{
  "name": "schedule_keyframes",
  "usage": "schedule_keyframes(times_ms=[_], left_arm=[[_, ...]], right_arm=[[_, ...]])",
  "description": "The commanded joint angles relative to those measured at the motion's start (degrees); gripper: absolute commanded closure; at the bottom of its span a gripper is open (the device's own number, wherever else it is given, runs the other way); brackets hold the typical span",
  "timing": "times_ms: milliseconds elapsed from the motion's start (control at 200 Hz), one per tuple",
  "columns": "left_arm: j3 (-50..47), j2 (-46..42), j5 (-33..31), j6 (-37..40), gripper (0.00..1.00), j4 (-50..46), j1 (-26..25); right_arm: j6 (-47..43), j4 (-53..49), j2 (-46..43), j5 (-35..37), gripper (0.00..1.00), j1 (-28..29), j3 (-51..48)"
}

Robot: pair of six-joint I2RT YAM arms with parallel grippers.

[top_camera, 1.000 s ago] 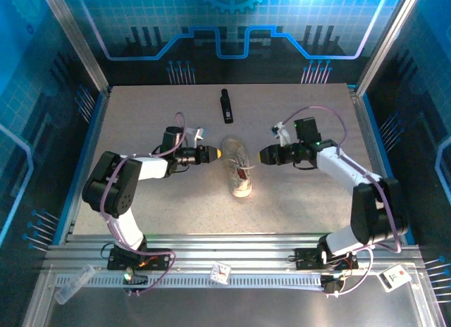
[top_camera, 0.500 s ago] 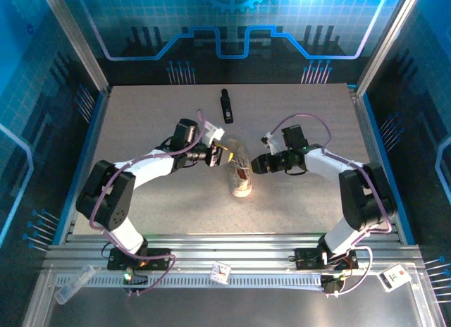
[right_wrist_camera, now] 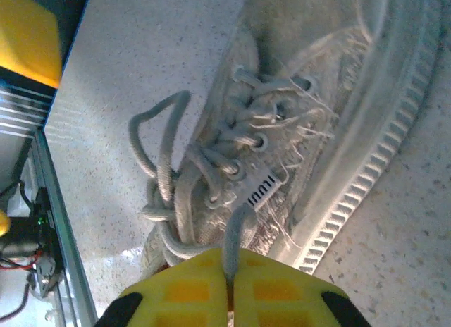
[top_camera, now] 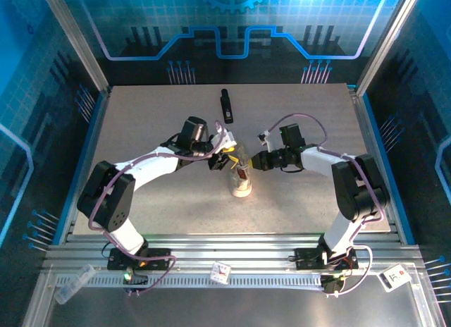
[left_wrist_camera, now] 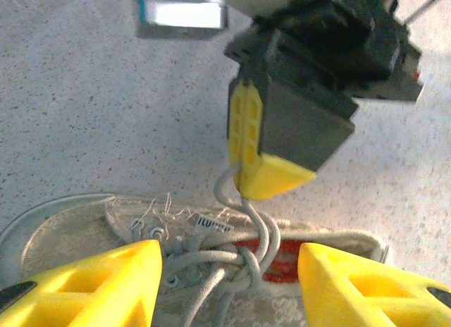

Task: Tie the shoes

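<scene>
The off-white shoe (top_camera: 242, 177) lies mid-table, its red lining (left_wrist_camera: 289, 265) showing behind the laces. My left gripper (left_wrist_camera: 229, 260) is open, its yellow fingers (left_wrist_camera: 106, 285) standing either side of the knotted laces (left_wrist_camera: 246, 253) over the tongue, with nothing gripped. From the opposite side my right gripper (right_wrist_camera: 229, 274) is shut on a pale lace strand (right_wrist_camera: 236, 228) that runs up from the eyelets. In the left wrist view that right gripper (left_wrist_camera: 264, 179) pinches the lace just above the knot. A loose lace loop (right_wrist_camera: 151, 151) stands up from the knot on the shoe (right_wrist_camera: 317, 108).
A slim black bar (top_camera: 225, 106) lies behind the shoe towards the far edge. Both arms meet over the shoe, my left gripper (top_camera: 224, 159) and right gripper (top_camera: 255, 161) a few centimetres apart. Metal rails (top_camera: 232, 249) run along the near edge.
Both grippers have moved in over the shoe from either side. The right one has closed on a lace strand, and the left one's jaws have spread wider around the knot.
</scene>
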Motion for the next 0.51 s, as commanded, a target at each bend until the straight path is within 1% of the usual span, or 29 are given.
schedule_keyframes(times_ms=[0, 145, 250, 385, 500], left_arm=[[3.5, 0.0, -0.9, 11.4, 0.46, -4.8, -0.2], [5.9, 1.6, -2.0, 17.6, 0.47, -9.4, -0.5], [7.0, 2.3, -2.1, 20.1, 0.47, -11.3, -0.7], [8.6, 4.1, -2.8, 22.6, 0.45, -13.1, -1.8], [10.4, 6.0, -3.3, 22.8, 0.45, -14.4, -2.6]], right_arm=[[2.1, 2.7, -2.3, -2.1, 0.98, -0.7, 2.1], [2.2, -0.7, -2.3, -1.3, 0.98, -1.0, 5.5], [1.4, -3.1, -1.4, -0.6, 0.99, -1.2, 8.2], [0.7, -5.7, 1.0, -1.1, 0.99, -1.6, 11.6], [0.1, -7.6, 3.0, -1.7, 0.99, -1.5, 14.3]])
